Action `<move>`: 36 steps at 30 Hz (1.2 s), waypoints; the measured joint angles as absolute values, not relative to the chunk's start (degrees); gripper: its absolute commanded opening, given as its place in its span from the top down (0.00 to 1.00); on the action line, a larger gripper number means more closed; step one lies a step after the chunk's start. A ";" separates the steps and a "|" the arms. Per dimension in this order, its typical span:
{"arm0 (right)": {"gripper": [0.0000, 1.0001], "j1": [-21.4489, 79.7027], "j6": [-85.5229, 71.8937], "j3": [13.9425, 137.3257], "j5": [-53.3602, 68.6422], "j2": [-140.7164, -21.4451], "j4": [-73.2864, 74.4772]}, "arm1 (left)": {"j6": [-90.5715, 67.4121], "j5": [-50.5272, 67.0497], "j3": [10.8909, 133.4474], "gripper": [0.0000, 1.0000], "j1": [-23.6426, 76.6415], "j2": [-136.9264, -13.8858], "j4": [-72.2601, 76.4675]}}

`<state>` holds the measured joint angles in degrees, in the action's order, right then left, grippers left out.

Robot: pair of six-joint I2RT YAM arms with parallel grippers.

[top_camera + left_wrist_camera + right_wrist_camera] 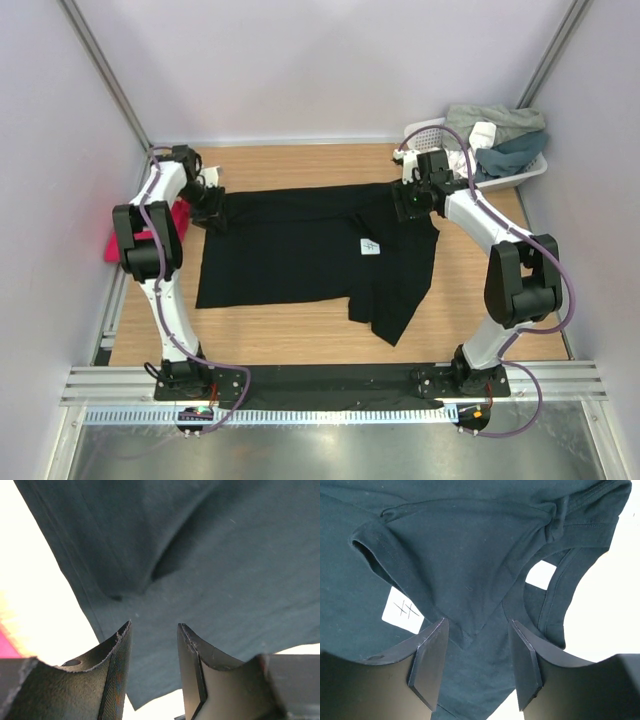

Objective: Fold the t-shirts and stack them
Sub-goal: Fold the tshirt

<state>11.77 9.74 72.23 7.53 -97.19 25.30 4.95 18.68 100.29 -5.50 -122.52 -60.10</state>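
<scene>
The black t-shirt (300,250) lies spread on the wooden table, partly folded, with a small white tag (370,246) on top. My left gripper (212,212) is open over the shirt's far left corner (165,645), its jaws apart with cloth below them. My right gripper (410,205) is open over the shirt's far right corner, near the collar (555,595) and a white tag (402,611); nothing is held. The pink t-shirt (150,232) lies at the table's left edge, mostly hidden behind my left arm.
A white latticed basket (430,133) holding grey and teal clothes (500,135) stands at the back right corner. Walls close the table on the left, back and right. Bare wood (300,165) shows behind the shirt.
</scene>
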 measured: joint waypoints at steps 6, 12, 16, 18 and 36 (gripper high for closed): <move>0.42 11.77 9.74 72.16 7.64 -96.97 25.12 | 4.97 17.06 102.50 0.58 -5.56 -126.72 -58.96; 0.43 11.77 9.78 72.16 7.62 -96.97 25.08 | 4.71 16.86 106.10 0.74 -5.87 -129.93 -58.87; 0.43 11.77 10.20 72.12 7.60 -96.99 25.04 | 4.34 16.97 106.74 1.00 -6.26 -130.04 -58.85; 0.44 11.77 10.46 71.53 7.55 -96.99 24.56 | 4.82 16.95 106.76 1.00 -6.52 -130.02 -58.94; 0.44 11.88 10.33 67.33 7.73 -97.01 24.34 | 6.61 12.12 111.20 1.00 -6.94 -128.42 -64.25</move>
